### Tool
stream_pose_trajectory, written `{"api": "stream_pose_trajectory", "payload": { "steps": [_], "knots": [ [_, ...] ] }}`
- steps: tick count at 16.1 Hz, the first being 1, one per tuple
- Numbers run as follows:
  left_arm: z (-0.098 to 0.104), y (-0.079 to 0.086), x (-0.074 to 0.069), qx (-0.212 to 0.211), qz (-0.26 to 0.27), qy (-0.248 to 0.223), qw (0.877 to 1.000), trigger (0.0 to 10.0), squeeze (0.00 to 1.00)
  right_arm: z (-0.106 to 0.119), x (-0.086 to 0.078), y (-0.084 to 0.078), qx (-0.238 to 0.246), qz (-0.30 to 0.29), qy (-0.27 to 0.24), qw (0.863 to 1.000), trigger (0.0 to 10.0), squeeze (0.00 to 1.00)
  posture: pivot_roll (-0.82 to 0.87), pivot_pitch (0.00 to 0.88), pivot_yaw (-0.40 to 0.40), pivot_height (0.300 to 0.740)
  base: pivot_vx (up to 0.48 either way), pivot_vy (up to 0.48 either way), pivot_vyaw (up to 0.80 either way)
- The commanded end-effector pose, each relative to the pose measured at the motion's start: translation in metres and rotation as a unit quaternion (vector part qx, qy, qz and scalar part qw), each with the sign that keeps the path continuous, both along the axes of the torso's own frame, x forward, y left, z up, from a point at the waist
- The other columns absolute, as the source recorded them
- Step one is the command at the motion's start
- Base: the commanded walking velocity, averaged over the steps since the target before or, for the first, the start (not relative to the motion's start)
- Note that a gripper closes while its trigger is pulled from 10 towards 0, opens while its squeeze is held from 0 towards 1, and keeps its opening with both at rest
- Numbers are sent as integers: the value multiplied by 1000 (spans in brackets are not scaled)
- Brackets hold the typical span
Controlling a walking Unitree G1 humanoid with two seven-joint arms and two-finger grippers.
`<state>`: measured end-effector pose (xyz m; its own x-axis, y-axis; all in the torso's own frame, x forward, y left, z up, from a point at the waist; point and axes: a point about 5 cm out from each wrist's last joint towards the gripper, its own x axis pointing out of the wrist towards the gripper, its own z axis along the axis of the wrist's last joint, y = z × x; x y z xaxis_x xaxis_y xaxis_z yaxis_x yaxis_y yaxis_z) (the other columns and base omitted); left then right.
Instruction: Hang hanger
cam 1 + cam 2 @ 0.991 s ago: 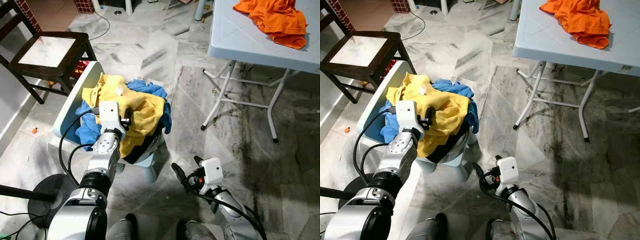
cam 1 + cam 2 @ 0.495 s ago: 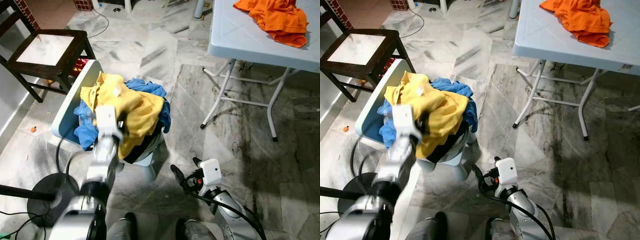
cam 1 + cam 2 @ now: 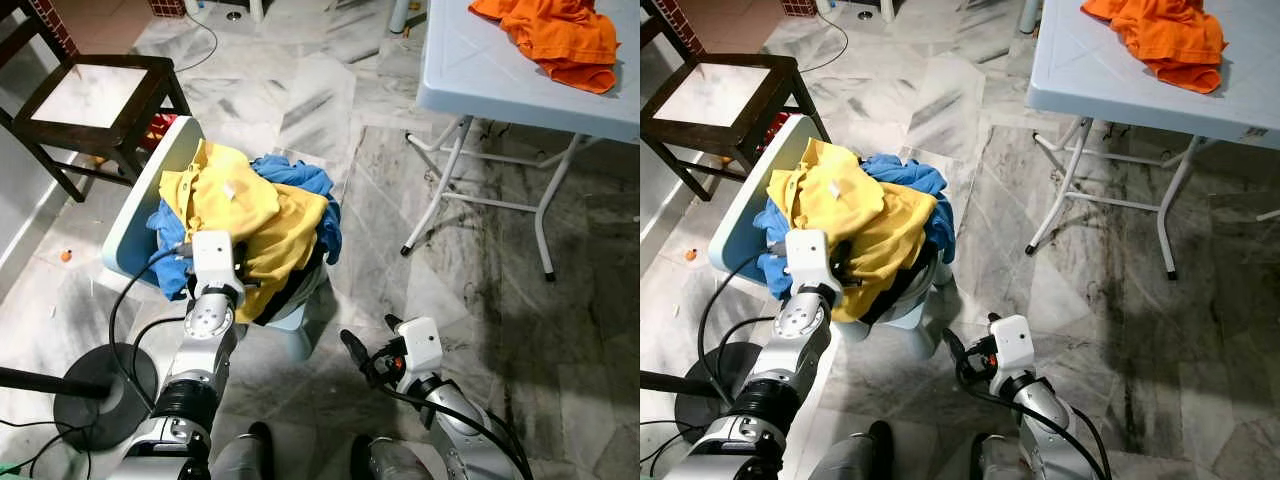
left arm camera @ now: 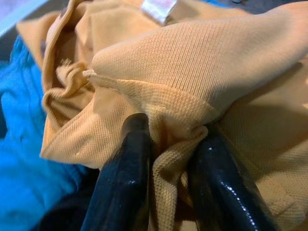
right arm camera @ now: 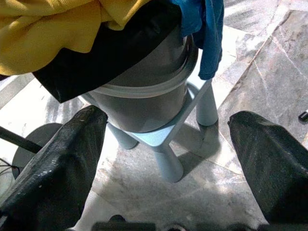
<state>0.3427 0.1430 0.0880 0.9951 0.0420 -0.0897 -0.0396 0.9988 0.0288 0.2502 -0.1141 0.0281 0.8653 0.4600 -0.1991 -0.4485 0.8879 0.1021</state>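
A yellow shirt (image 3: 250, 205) lies on top of a pile of clothes in a grey basket (image 5: 144, 96). The basket stands on a pale blue stool (image 3: 300, 330). A blue garment (image 3: 300, 180) and a black one (image 5: 96, 62) hang over the basket's rim. My left gripper (image 4: 171, 132) is at the near side of the pile, shut on a fold of the yellow shirt. My right gripper (image 3: 372, 338) hangs low over the floor in front of the stool, its fingers (image 5: 53, 163) wide open and holding nothing.
A dark wooden chair (image 3: 90, 95) stands at the far left. A white folding table (image 3: 500, 80) with an orange garment (image 3: 550, 35) on it is at the far right. A round black stand base (image 3: 105, 385) and cables lie by my left foot. The stool's pale back rises at the left of the basket.
My left gripper has shifted only a little, at the near side of the pile, still in the yellow fabric. The right arm has stayed in place.
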Motion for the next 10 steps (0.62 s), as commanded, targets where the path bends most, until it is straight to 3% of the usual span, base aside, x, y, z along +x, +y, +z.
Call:
{"api": "stream_pose_trajectory", "payload": {
  "steps": [1, 2, 6, 7, 8, 10],
  "knots": [
    [-1, 1, -3, 22, -1, -7, 1000, 10000, 812, -4, -4, -1, -6, 3, 11, 1000, 10000, 0, -75, 256, -10, 740, 0, 0, 0],
    [0, 1, -3, 20, 2, -6, 1000, 10000, 1000, -4, -4, -1, -7, 3, 11, 1000, 10000, 0, -77, 255, -11, 740, 0, 0, 0],
    [-3, 1, -7, 23, 20, 1, 1000, 10000, 1000, -4, -4, -1, -8, 3, 11, 1000, 10000, 0, -79, 255, -10, 740, 0, 0, 0],
    [1, 1, -6, 20, 18, -6, 1000, 10000, 933, -4, -4, -2, -8, 3, 11, 1000, 10000, 0, -80, 255, -10, 740, 0, 0, 0],
    [6, 1, -3, 16, 19, -13, 1000, 10000, 0, -4, -4, -2, -8, 3, 11, 1000, 10000, 0, -81, 254, -11, 740, 0, 0, 0],
    [19, -3, 3, 6, 8, -29, 1000, 10000, 0, -5, -4, -4, -9, 3, 12, 1000, 10000, 0, -81, 256, -14, 740, 0, 0, 0]
  ]
}}
